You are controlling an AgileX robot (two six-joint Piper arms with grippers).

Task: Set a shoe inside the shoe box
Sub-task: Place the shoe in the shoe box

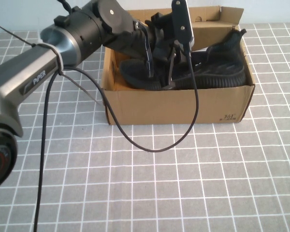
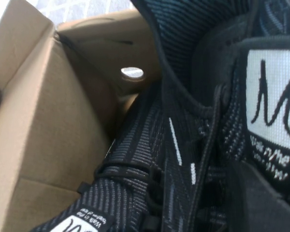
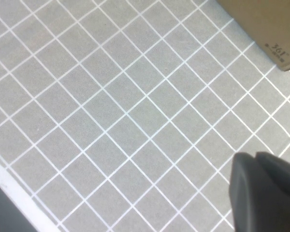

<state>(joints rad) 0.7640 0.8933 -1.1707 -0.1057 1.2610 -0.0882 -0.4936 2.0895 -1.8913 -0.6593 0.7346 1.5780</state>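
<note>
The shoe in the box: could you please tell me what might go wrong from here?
1. The left pincer sits low against the shoe inside the shoe box; lifting out might drag the shoe or its laces along.
2. The arm's cable hangs across the box's front wall and could snag it.
The right pincer, over the table near a box corner, seems uninvolved.

A grey worktop (image 1: 193,193) ruled into squares by thin white lines filled the scene under even light, with a white band beyond its far edge.
</note>
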